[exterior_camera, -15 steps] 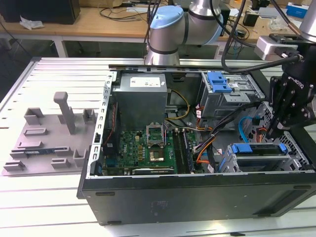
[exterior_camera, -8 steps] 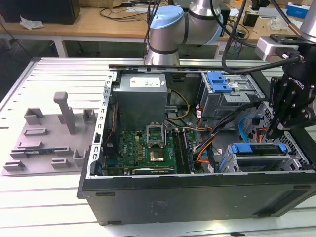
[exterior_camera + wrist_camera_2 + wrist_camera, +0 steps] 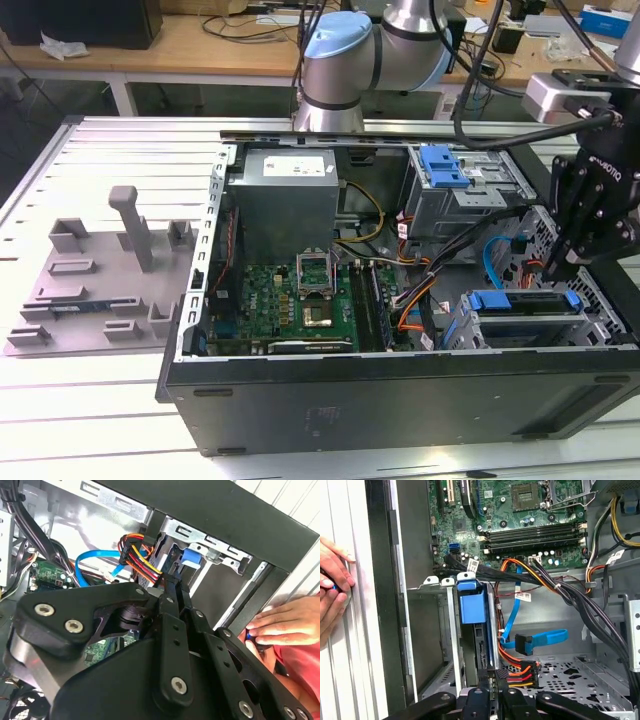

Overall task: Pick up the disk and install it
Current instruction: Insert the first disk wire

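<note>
The disk (image 3: 522,306), a silver drive in a blue carrier bracket, sits edge-up in the drive cage at the exterior view's right, inside the open computer case (image 3: 400,385). Its blue bracket tab (image 3: 471,606) stands at the cage's mouth in the first wrist view, and the same blue tab (image 3: 191,558) appears in the second wrist view. My gripper (image 3: 553,268) hangs over the disk's right end, its black fingers drawn together. In both wrist views the gripper (image 3: 491,676) (image 3: 173,582) points at the disk's rear edge, beside a black connector with orange and red wires (image 3: 518,672).
A person's hand (image 3: 332,587) rests on the table outside the case wall, also seen as a hand (image 3: 284,624) in the second wrist view. A loose blue cable (image 3: 536,640) lies beside the cage. The grey power supply (image 3: 287,195), motherboard (image 3: 300,300) and upper bay (image 3: 450,180) fill the case. A grey fixture (image 3: 100,280) lies left.
</note>
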Available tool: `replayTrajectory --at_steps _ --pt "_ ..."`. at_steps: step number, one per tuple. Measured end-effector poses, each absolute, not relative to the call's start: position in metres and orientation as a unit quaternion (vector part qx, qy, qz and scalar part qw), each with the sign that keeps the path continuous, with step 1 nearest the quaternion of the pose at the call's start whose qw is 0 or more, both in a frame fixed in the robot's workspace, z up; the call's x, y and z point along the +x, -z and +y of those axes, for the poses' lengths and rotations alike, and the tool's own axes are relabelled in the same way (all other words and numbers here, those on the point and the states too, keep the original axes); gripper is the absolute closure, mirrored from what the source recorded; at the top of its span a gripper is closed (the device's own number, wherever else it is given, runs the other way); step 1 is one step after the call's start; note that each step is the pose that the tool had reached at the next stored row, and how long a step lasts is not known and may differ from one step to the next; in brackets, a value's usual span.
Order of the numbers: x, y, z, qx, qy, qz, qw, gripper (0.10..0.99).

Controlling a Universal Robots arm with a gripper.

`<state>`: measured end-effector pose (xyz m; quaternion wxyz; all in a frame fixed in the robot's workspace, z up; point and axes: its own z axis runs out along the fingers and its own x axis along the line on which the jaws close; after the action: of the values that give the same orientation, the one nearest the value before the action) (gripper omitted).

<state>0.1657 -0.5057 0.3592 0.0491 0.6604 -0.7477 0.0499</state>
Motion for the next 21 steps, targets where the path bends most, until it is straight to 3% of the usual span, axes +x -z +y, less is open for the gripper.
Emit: replayTrajectory --at_steps 21 --pt "0.1647 -0.3573 -0.5037 0.66 -0.055 -0.747 0.056 0.922"
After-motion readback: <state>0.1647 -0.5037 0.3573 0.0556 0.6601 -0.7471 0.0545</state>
